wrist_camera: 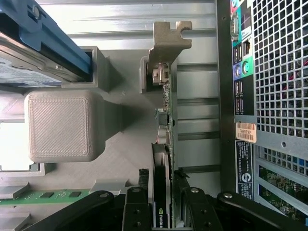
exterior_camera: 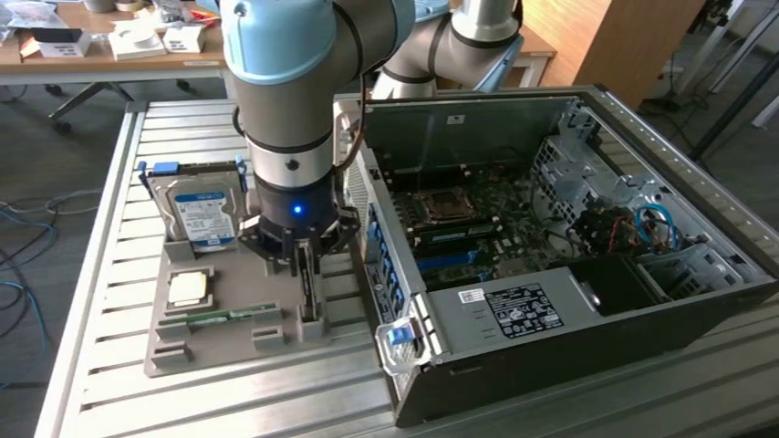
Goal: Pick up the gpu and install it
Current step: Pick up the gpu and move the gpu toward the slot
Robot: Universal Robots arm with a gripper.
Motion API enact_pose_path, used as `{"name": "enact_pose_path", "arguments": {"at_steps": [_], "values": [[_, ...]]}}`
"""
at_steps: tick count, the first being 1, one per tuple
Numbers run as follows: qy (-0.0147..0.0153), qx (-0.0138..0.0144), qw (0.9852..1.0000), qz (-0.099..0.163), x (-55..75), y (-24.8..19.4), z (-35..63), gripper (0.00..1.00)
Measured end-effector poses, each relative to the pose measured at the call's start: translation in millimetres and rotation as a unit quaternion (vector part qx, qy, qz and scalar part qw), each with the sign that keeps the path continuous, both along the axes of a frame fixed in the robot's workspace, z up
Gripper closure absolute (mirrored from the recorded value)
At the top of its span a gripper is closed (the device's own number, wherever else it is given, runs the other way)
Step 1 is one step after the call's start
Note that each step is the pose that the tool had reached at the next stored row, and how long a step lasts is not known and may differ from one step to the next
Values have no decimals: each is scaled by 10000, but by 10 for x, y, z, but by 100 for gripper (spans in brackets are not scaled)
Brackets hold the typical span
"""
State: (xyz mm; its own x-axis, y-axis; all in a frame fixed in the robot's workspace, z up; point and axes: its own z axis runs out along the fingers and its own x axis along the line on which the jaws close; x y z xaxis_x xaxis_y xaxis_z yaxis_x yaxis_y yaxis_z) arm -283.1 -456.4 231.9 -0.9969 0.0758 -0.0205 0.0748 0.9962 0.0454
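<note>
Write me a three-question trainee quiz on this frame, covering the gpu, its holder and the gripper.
1. True or false: the gpu lies flat in the grey holder.
2. In the exterior view, the holder sits on which side of the computer case? A. left B. right C. inside it
3. Fill in: the gripper hangs directly over the ___.
Key: 1 false, it stands on edge; 2 A; 3 gpu.

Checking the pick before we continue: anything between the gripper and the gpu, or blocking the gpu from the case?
Nothing visible. The gripper sits right over the gpu, which stands on edge in the gray holder. The hard drive is off to one side, apart. The case beside the holder lies open, its motherboard exposed.
</note>
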Motion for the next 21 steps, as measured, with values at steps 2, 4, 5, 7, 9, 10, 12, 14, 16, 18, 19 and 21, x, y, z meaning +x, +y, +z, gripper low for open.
{"name": "enact_pose_path", "arguments": {"at_steps": [2, 4, 5, 7, 9, 10, 12, 14, 16, 18, 19, 21], "values": [[-1, 1, 10000, 1, 5, 0, -2, 65], [0, 0, 10000, 0, 6, 0, -1, 65], [0, 0, 10000, 1, 6, 0, 0, 65], [0, 0, 10000, 1, 6, 0, 0, 65], [0, 0, 10000, 1, 6, 0, 0, 65], [0, 0, 10000, 1, 6, 0, 0, 65], [0, -1, 10000, 1, 6, 0, 0, 65], [1, 0, 10000, 1, 6, 0, 0, 73], [0, 0, 10000, 1, 6, 0, 0, 74], [0, -1, 10000, 0, 6, 0, 0, 74], [0, 0, 10000, 1, 6, 0, 0, 74], [0, 0, 10000, 1, 6, 0, 0, 74]]}}
